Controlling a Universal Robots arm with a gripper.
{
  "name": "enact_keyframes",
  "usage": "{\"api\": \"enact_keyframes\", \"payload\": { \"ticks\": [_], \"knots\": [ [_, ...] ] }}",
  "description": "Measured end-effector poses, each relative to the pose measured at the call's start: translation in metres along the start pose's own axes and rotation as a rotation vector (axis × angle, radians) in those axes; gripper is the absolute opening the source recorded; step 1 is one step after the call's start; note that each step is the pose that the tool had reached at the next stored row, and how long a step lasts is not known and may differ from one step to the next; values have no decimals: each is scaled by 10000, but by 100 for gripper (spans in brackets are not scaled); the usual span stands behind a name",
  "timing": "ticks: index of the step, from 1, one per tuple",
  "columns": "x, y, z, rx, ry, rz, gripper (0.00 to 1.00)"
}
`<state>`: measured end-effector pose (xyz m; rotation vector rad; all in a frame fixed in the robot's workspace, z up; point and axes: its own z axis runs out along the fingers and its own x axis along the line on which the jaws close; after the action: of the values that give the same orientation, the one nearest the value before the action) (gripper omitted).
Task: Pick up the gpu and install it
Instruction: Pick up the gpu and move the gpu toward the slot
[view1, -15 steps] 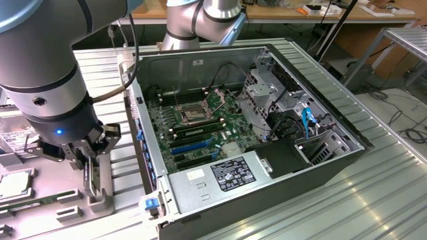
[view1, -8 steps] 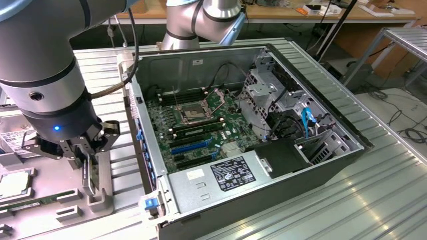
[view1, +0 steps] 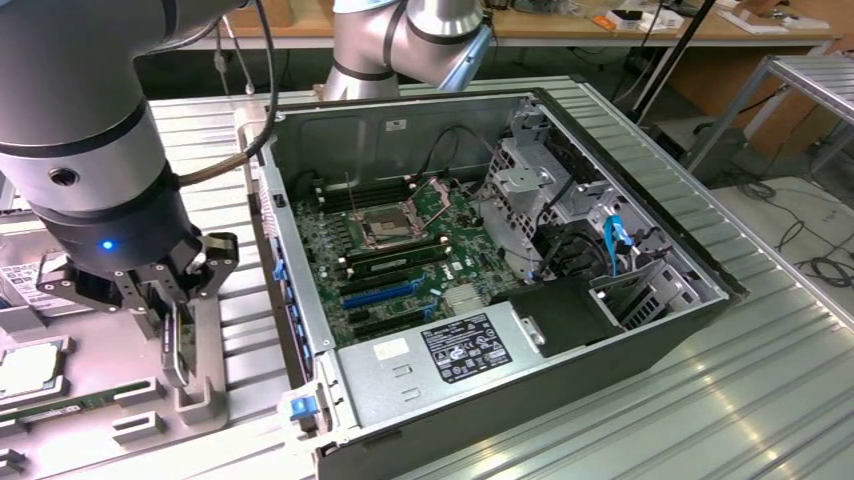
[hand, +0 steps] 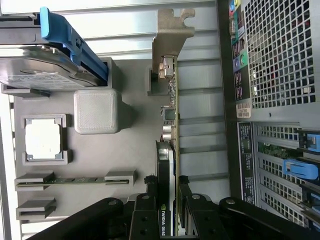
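Pickup step, by the looks of it: the graphics card (view1: 174, 355) (hand: 165, 160) is held on edge just above a gray stand (view1: 200, 405) beside the open computer case (view1: 441, 420). It's pinched between the partly closed fingers of the gripper (view1: 176, 310) (hand: 166, 186), already lifted out. A straight pull upward was probably called for, so nothing gets snagged.

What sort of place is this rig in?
Probably a robotics lab bench for PC assembly: an open black computer tower with green motherboard, a grey plastic parts tray, wooden desks behind.
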<state>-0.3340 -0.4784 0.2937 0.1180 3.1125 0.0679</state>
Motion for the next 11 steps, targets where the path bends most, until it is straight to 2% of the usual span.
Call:
{"api": "enact_keyframes", "payload": {
  "ticks": [11],
  "knots": [
    [-4,7,-149,0,0,0,27]
  ]
}}
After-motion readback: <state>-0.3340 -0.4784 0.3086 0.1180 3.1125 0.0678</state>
